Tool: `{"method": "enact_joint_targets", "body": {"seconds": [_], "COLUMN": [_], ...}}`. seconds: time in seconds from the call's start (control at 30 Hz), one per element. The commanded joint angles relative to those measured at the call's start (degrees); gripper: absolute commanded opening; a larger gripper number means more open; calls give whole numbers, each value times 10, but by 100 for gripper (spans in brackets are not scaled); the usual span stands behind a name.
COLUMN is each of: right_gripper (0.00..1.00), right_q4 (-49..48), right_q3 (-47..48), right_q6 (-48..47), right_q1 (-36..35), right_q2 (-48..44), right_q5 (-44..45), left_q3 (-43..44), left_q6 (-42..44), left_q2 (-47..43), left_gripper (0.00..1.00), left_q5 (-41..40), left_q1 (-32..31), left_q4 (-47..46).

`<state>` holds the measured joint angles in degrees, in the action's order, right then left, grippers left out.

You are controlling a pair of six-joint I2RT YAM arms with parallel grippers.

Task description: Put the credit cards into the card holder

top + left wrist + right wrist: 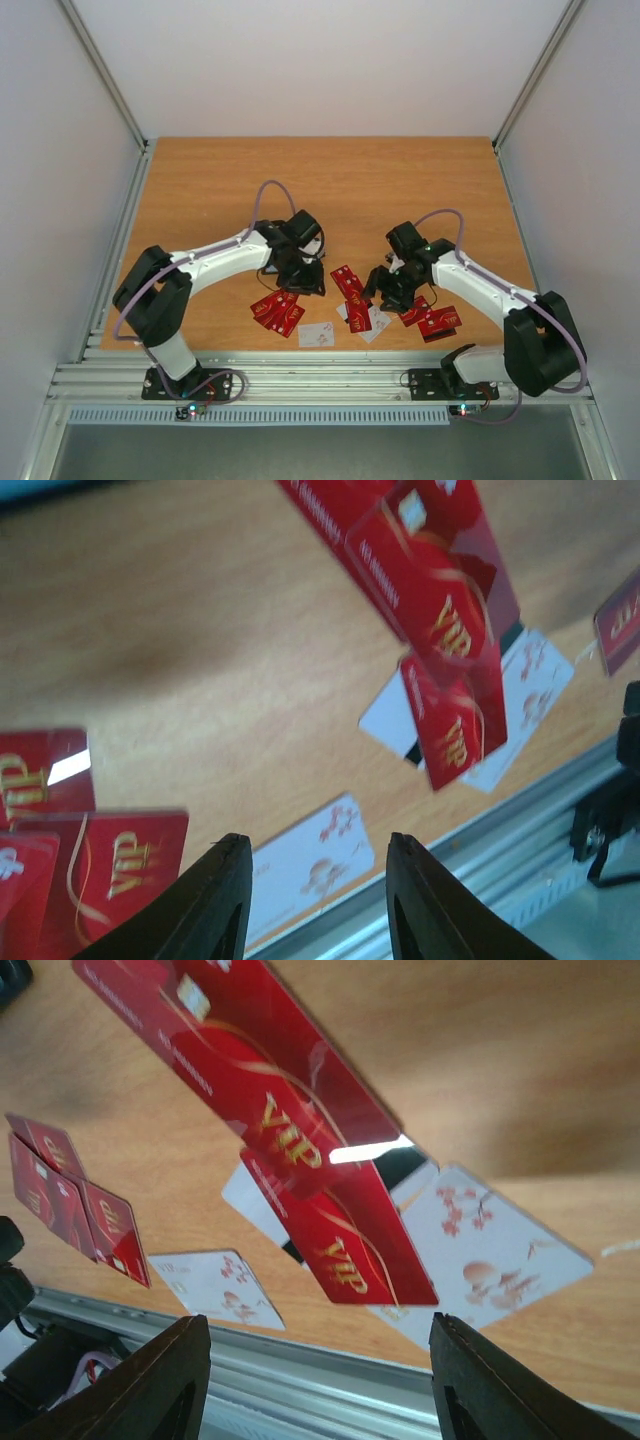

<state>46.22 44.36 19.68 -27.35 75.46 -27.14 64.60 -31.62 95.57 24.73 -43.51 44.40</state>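
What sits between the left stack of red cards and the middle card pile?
One white flower-printed card, flat on the table. Shows in the top view and the left wrist view.

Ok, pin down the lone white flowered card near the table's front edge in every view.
Top external: the lone white flowered card lies low in the centre, between the two red card groups.
Left wrist: bottom centre, near the table edge.
Right wrist: lower left.
Shared landmark: the overlapping red VIP cards, up and right of it in every view.
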Motion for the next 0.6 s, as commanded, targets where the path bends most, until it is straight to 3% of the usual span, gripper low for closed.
{"method": "enact_joint_targets", "body": {"seconds": [0.0,0.3,0.57], "right_gripper": [61,56,56], "right_q4": [-39,-35,-46], "right_q3": [29,111,105], "right_q6": [-56,-146,-187], "right_q1": [40,60,70], "right_q2": [39,173,222], "right_q5": [-30,-28,-28], "left_q3": [42,78,63], "left_q6": [-70,-127,-145], "left_q2": [43,114,152], "left_gripper": [38,41,46], "left_q5": [-61,-63,-7], "left_q1": [-10,-21,-23], "left_q4": [-51,-119,-188]}}
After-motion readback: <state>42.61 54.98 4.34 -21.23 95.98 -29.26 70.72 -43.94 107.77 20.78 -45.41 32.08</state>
